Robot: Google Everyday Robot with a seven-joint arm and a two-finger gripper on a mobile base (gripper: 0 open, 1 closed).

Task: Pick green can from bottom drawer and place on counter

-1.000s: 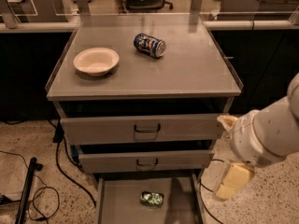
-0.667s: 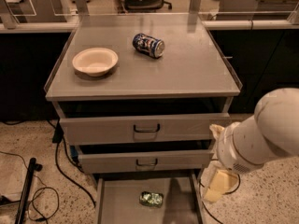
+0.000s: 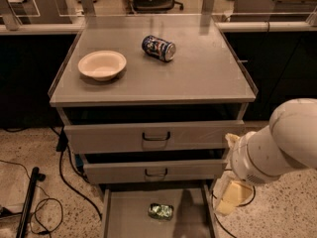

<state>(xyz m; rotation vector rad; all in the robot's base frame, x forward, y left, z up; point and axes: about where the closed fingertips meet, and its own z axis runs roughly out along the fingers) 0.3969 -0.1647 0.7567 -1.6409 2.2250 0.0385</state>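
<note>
The green can (image 3: 160, 211) lies on its side on the bare floor of the pulled-out bottom drawer (image 3: 128, 217), near its middle. My gripper (image 3: 231, 198) hangs at the end of the white arm (image 3: 277, 143), just outside the drawer's right wall. It is to the right of the can, slightly higher, and apart from it. It holds nothing that I can see. The grey counter (image 3: 198, 76) tops the cabinet above.
A cream bowl (image 3: 102, 64) sits on the counter's left side. A blue-and-white can (image 3: 158, 48) lies on its side near the counter's back middle. The two upper drawers (image 3: 154, 138) stand slightly open. Cables and a black pole (image 3: 27, 202) lie on the floor at left.
My arm and gripper have moved down. The green can has not moved.
</note>
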